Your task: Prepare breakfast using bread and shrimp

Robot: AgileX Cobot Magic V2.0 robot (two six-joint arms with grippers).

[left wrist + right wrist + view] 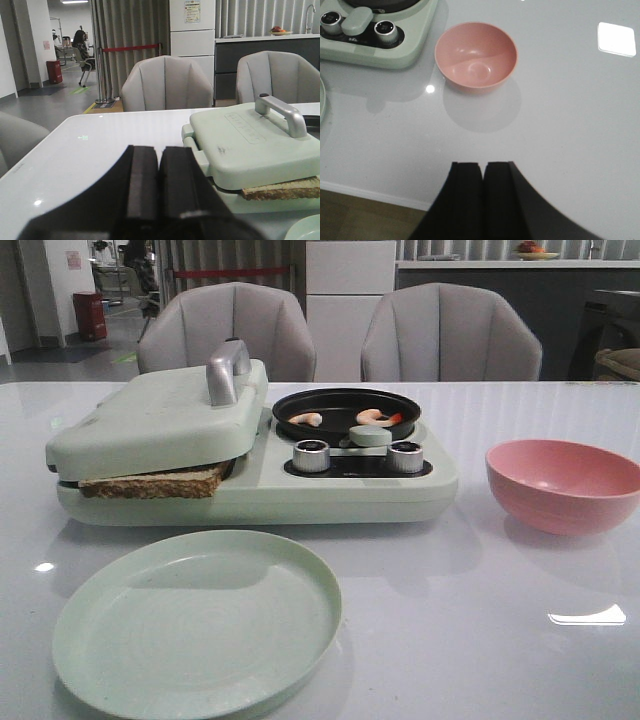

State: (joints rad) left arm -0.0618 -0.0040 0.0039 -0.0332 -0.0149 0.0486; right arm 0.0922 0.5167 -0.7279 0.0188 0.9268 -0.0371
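Note:
A slice of bread (155, 482) lies clamped under the closed lid (160, 420) of the pale green breakfast maker; its crust sticks out at the front. The left wrist view shows the same bread (282, 188) under the lid. Two shrimp (306, 419) (378, 417) rest in the small black pan (346, 412) on the machine's right side. My left gripper (159, 152) is shut and empty, low over the table left of the machine. My right gripper (483, 167) is shut and empty, near the table's front edge, short of the pink bowl (476, 56).
An empty pale green plate (197, 621) sits in front of the machine. The pink bowl (563, 484) stands empty at the right. Two silver knobs (311, 455) (405, 456) face forward. Two grey chairs (226, 328) stand behind the table.

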